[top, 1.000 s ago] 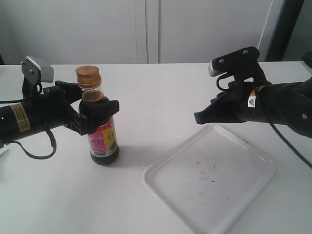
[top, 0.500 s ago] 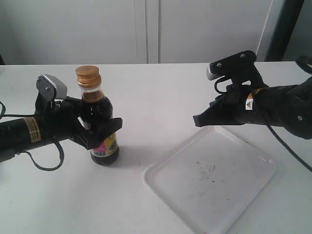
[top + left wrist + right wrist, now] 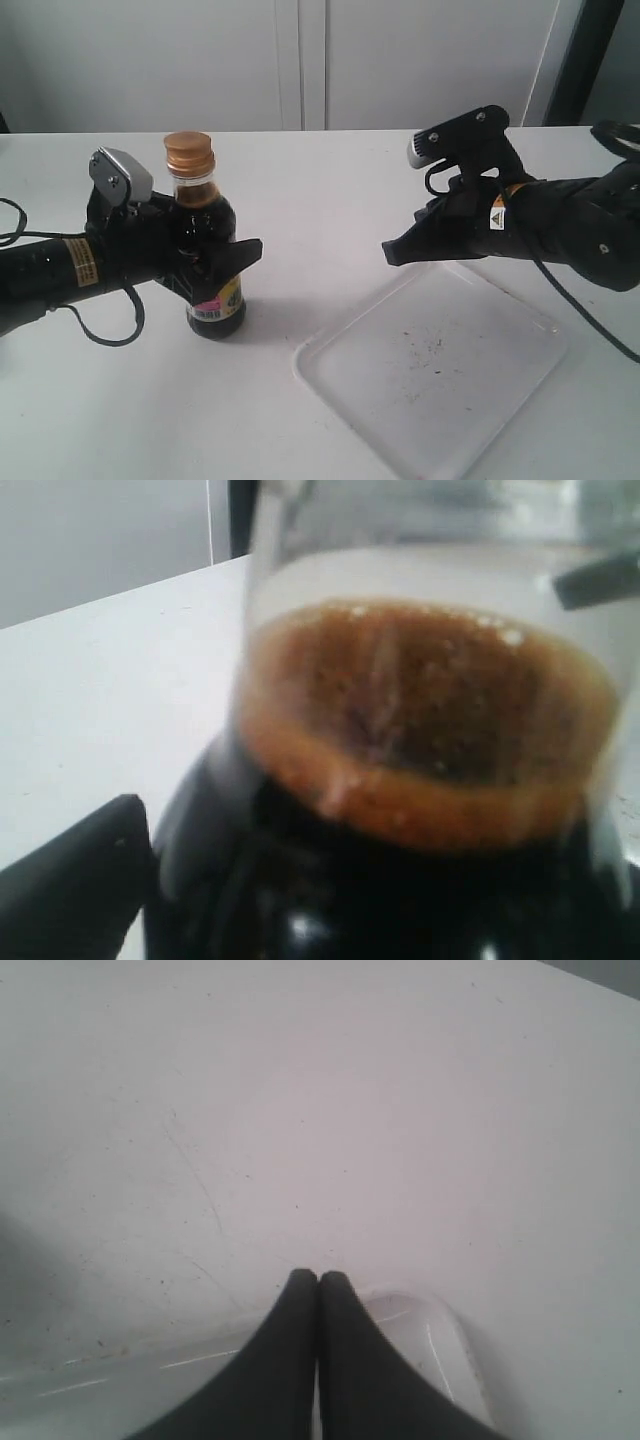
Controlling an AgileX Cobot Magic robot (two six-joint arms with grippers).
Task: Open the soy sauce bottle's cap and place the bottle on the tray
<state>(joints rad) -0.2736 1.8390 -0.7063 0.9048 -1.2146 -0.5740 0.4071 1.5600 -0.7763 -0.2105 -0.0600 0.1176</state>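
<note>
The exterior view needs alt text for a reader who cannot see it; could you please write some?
On a white table, the left gripper is closing around the body of an upright soy sauce bottle, its gold cap closed. To the right, the right gripper, shut and empty, hovers over the far edge of an empty white tray.

Both arms were matte black with loose black cables. Left arm (image 3: 60, 272) had a yellow sticker and a silver screwed camera block; right arm (image 3: 560, 225) wore a small warning label under its silver-faced camera mount.
</note>
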